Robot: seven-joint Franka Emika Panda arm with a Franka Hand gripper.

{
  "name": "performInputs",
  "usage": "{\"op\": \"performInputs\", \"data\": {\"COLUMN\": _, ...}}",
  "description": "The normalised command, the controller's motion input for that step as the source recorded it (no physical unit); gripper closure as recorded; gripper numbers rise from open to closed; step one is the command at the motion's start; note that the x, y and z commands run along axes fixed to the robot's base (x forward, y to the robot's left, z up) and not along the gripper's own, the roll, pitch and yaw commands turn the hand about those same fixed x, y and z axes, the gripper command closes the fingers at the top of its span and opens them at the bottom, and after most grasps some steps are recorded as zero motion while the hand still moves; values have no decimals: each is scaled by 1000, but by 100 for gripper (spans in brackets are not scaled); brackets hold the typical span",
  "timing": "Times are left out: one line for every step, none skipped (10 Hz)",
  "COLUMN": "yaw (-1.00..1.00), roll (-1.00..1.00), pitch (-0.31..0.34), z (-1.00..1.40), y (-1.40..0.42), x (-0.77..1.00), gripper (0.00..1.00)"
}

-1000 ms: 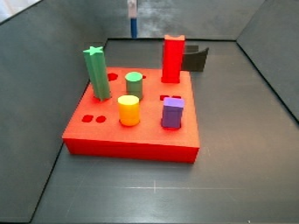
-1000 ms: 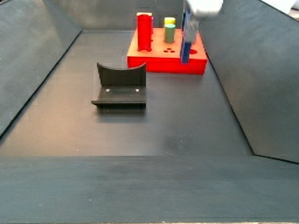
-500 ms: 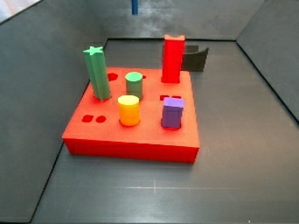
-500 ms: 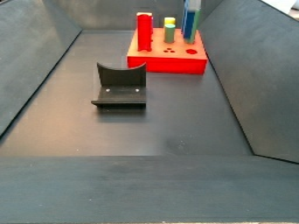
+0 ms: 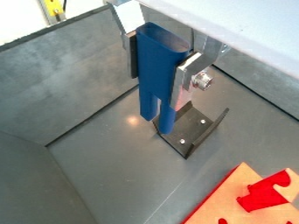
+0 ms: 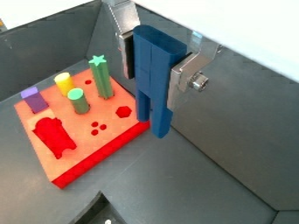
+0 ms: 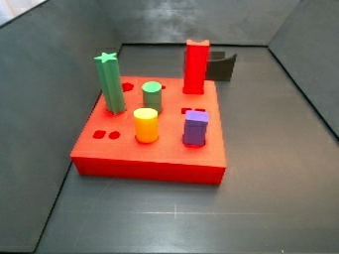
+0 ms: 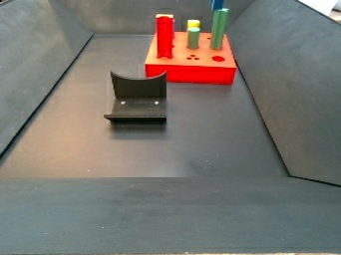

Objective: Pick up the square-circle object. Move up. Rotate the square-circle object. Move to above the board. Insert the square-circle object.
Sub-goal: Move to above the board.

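My gripper (image 5: 159, 72) is shut on the square-circle object (image 5: 152, 83), a slim dark-blue peg that hangs down between the silver fingers (image 5: 190, 80). Both wrist views show it, and in a wrist view the gripper (image 6: 153, 66) holds the peg (image 6: 152, 92) high, over the floor beside the near edge of the board (image 6: 82, 162). The board is a thick red slab with shaped holes, seen in both side views (image 7: 153, 164) (image 8: 200, 75). Gripper and peg are out of both side views, but for the peg's blue tip at the top of one.
On the board stand a tall red square post (image 7: 196, 64), a green star peg (image 7: 110, 84), a green cylinder (image 7: 153, 96), a yellow cylinder (image 7: 146, 124) and a short purple block (image 7: 196, 127). The fixture (image 8: 136, 100) stands on the dark floor. Grey walls enclose the area.
The gripper and the blue peg have risen out of the top of both side views, but for the peg's tip in one; a second ago they still showed above the board's far side.
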Motion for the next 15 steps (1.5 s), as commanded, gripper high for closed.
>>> {"op": "performInputs", "data": {"yaw": 1000, "roll": 46, "pitch": 41, "z": 186, "y": -1000, "x": 149, "gripper": 100}}
{"op": "performInputs", "data": {"yaw": 1000, "roll": 57, "pitch": 44, "z": 185, "y": -1000, "x": 148, "gripper": 100}}
{"op": "performInputs", "data": {"yaw": 1000, "roll": 65, "pitch": 48, "z": 188, "y": -1000, "x": 147, "gripper": 100}}
{"op": "performInputs", "data": {"yaw": 1000, "roll": 60, "pitch": 54, "z": 193, "y": -1000, "x": 149, "gripper": 100}}
{"op": "performInputs", "data": {"yaw": 1000, "roll": 58, "pitch": 63, "z": 199, "y": -1000, "x": 152, "gripper": 100}}
{"op": "performInputs", "data": {"yaw": 1000, "roll": 57, "pitch": 71, "z": 202, "y": -1000, "x": 157, "gripper": 100}}
{"op": "performInputs", "data": {"yaw": 1000, "roll": 56, "pitch": 77, "z": 204, "y": -1000, "x": 164, "gripper": 100}}
{"op": "performInputs", "data": {"yaw": 1000, "roll": 56, "pitch": 97, "z": 205, "y": -1000, "x": 187, "gripper": 100}}
{"op": "performInputs", "data": {"yaw": 1000, "roll": 57, "pitch": 111, "z": 208, "y": -1000, "x": 212, "gripper": 100}}
{"op": "performInputs", "data": {"yaw": 1000, "roll": 61, "pitch": 127, "z": 212, "y": -1000, "x": 245, "gripper": 100}}
{"op": "performInputs", "data": {"yaw": 1000, "roll": 68, "pitch": 143, "z": 179, "y": -822, "x": 235, "gripper": 100}}
{"op": "performInputs", "data": {"yaw": 1000, "roll": 75, "pitch": 157, "z": 123, "y": -546, "x": 193, "gripper": 100}}
{"op": "performInputs", "data": {"yaw": 1000, "roll": 76, "pitch": 173, "z": 64, "y": -278, "x": 134, "gripper": 100}}
{"op": "performInputs", "data": {"yaw": 1000, "roll": 80, "pitch": 183, "z": 40, "y": -153, "x": 95, "gripper": 100}}
{"op": "performInputs", "data": {"yaw": 1000, "roll": 85, "pitch": 192, "z": 33, "y": -100, "x": 77, "gripper": 100}}
